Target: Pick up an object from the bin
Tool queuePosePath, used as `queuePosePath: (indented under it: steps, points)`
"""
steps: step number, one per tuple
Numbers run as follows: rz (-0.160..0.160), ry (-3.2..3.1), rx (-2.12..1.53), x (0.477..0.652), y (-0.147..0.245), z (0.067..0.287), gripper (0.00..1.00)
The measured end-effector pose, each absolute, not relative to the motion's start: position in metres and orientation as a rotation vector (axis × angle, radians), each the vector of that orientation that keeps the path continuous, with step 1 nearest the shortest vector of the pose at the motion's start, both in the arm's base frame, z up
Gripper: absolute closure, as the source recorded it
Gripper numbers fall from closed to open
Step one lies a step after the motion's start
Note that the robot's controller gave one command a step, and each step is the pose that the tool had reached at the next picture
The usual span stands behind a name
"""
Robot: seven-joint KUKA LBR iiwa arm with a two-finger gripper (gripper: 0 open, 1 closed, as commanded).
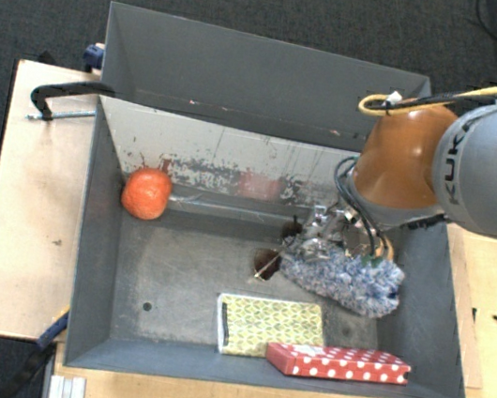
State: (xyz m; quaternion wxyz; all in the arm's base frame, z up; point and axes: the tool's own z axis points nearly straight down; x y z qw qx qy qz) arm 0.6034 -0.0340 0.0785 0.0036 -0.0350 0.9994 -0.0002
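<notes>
My gripper (320, 238) hangs low in the right half of the bin, its metal fingers down at the upper left edge of a fluffy blue-and-white cloth bundle (348, 280). Whether the fingers grip the bundle is hidden by the wrist above. A small dark brown object (268, 262) lies just left of the bundle, below the gripper.
An orange ball (145, 194) rests against the back wall at the left. A yellow-green patterned box (270, 328) and a red box with white dots (337, 363) lie along the front wall. The arm with its orange cover comes in from the upper right.
</notes>
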Motion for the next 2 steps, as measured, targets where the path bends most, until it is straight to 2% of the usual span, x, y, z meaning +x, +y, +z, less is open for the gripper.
queuePosePath:
  steps: [1,2]
  points:
    - [0.003,3.133,-0.233,0.592,-0.037,0.113,1.00]
    - [-0.001,3.109,-0.401,0.582,-0.054,0.270,1.00]
